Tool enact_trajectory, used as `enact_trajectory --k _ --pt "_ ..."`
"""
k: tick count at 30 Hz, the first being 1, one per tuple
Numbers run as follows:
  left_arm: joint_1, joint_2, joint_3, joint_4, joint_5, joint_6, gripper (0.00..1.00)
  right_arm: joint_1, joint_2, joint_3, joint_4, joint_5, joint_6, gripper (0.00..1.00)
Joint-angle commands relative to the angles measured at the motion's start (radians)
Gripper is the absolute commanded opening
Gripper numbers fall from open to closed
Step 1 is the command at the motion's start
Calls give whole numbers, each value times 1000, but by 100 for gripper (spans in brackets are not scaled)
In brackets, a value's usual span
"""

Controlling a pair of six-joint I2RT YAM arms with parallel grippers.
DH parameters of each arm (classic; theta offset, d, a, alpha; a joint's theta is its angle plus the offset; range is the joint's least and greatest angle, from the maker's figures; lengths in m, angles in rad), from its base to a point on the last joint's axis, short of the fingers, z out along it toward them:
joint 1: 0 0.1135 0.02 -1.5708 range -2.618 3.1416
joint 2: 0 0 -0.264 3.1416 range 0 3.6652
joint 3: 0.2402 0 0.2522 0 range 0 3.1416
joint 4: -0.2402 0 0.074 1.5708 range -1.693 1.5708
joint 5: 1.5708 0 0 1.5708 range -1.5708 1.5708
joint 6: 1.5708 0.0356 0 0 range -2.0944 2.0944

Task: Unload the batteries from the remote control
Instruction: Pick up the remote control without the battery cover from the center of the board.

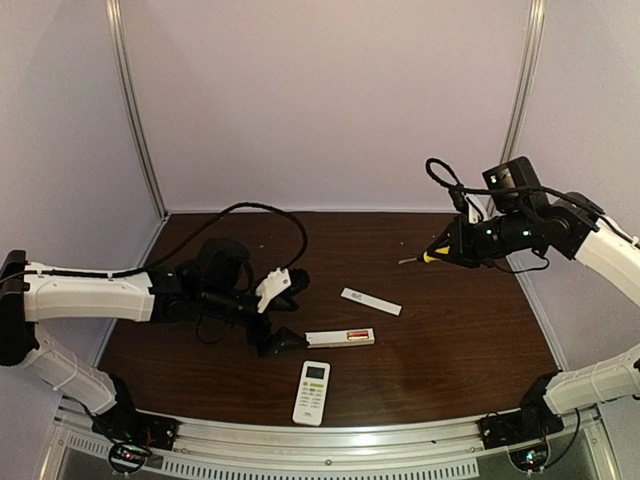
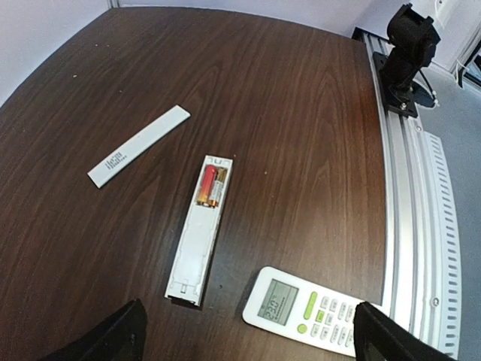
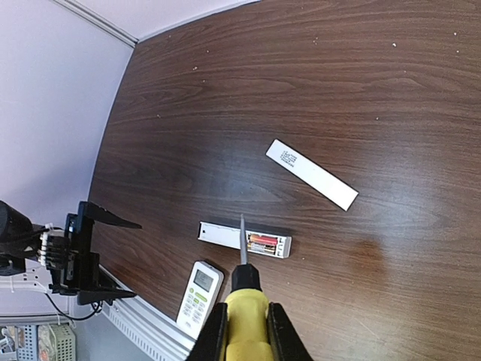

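1. Hovering spread wide and empty, left fingers [image 2: 113, 338] stand over the table [image 1: 450, 330] at its left.
2. Batteries [image 2: 211, 186] lie in the open bay of the remote [image 2: 197, 248], mid-table.
3. Right fingers [image 3: 279, 331] clench the screwdriver [image 3: 244, 297], raised at right.
4. Risk: unbraced remote may skid under prying; batteries could spring out and roll away.

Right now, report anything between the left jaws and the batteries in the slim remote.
Nothing visible. The batteries lie exposed in the slim remote; the cover lies apart, the display remote off to one side.
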Motion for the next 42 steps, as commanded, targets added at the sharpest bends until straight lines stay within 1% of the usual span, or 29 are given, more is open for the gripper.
enact_trajectory --k 1,4,6,10,12,18,26,34,42 --pt "12 -26 -71 158 58 63 97 -6 -29 -27 61 31 65 0" --pt "24 -18 -97 228 97 76 97 -4 -8 17 53 5 64 0" --pt "31 -2 -116 273 130 107 97 -4 -2 18 39 16 60 0" --pt "51 54 -108 278 193 157 96 -4 -21 -8 59 35 97 0" --pt "54 78 -106 310 202 164 95 -5 -30 -23 81 40 124 0" --pt "57 213 -43 359 183 198 91 -3 -37 -21 90 50 167 0" --pt "57 344 -2 476 169 169 85 -3 -50 -19 47 73 172 0" --pt "57 444 37 523 161 187 79 -1 -49 -12 35 75 176 0" --pt "57 540 96 522 168 194 76 -1 -55 -10 3 72 174 0"
